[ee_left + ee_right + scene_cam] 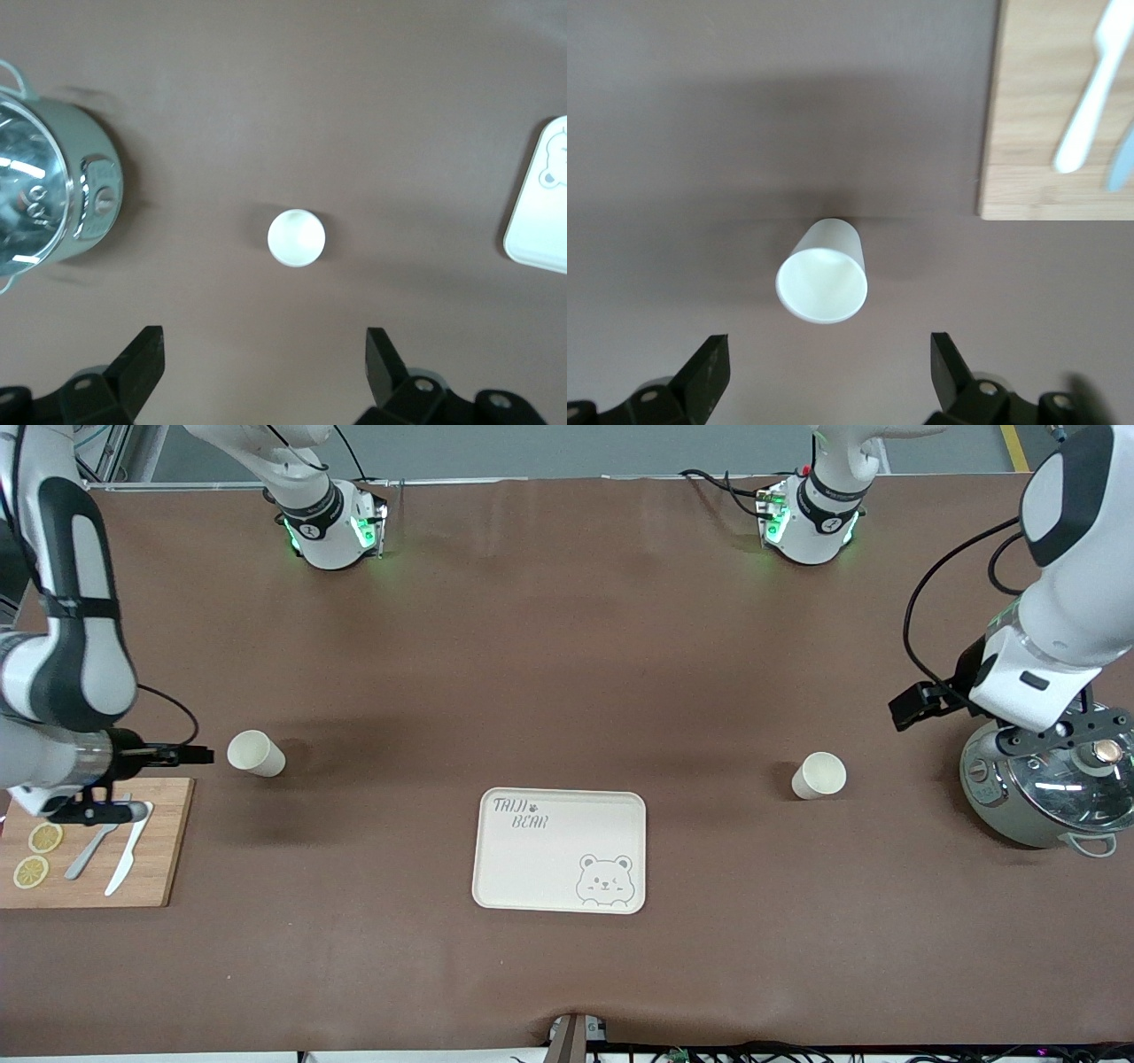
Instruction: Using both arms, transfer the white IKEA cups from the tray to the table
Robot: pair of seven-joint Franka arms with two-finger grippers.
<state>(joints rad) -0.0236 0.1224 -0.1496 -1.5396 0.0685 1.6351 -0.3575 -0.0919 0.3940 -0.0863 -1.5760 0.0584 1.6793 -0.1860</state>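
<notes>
**Two cups standing on the table, both claws open and empty**

Two white cups are standing upright on the brown table (567,646), one on each side of the tray, and neither is sitting on it. The cup toward the right arm's end (256,753) is resting just beside the wooden cutting board (164,841), slightly farther from the front camera than the board's nearest corner. The cup toward the left arm's end (819,775) is standing between the tray and the lidded pot (1045,797), apart from both.

The cream bear-print tray (560,850) is lying flat at the middle of the table, nearer to the front camera than either cup, with nothing on it.

The right claw (824,372) is hanging above the table beside the cutting board, its fingers (709,367) spread wide with nothing between them. In the right wrist view the cup is showing its open rim just ahead of the spread fingers, not touching them. On the board a white plastic knife (128,859), a grey utensil (89,855) and two lemon slices (37,855) are lying.

The left claw (266,367) is hovering over the table near the pot, its fingers (381,363) likewise wide apart and gripping nothing. In the left wrist view the other cup is sitting well ahead of the fingers, with the pot's glass lid (22,204) to one side and a corner of the tray at the other edge.
</notes>
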